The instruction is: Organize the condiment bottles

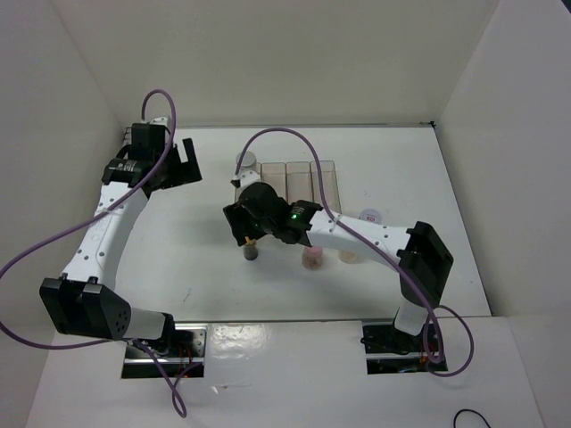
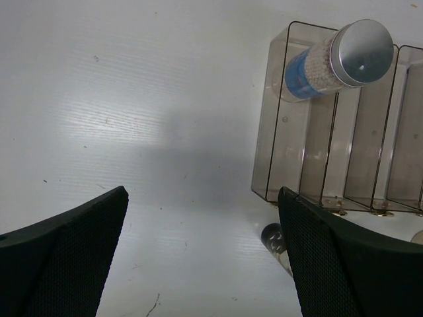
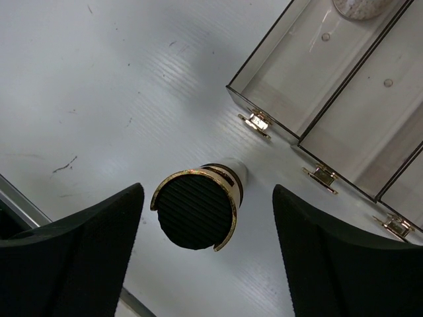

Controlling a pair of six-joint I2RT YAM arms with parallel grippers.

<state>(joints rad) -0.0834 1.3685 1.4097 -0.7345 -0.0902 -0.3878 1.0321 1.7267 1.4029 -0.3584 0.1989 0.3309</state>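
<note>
The dark bottle with a gold band [image 3: 195,210] stands upright on the table just in front of the clear rack [image 3: 317,86]. My right gripper [image 3: 206,228] is open above it, one finger on each side, not touching. In the top view the right gripper [image 1: 247,232] hangs over that bottle [image 1: 252,252]. The silver-capped, blue-label bottle [image 2: 344,56] stands in the rack's leftmost compartment [image 2: 277,152]; it also shows in the top view [image 1: 244,163]. My left gripper [image 2: 201,257] is open and empty over bare table left of the rack [image 1: 299,176]. The pink-capped bottle [image 1: 312,259] stands in front of the rack.
Another pale bottle [image 1: 350,255] stands right of the pink-capped one, and a white-lidded bottle [image 1: 369,215] stands right of the rack. The rack's other three compartments hold nothing. White walls enclose the table on three sides. A purple cable loops over the right arm.
</note>
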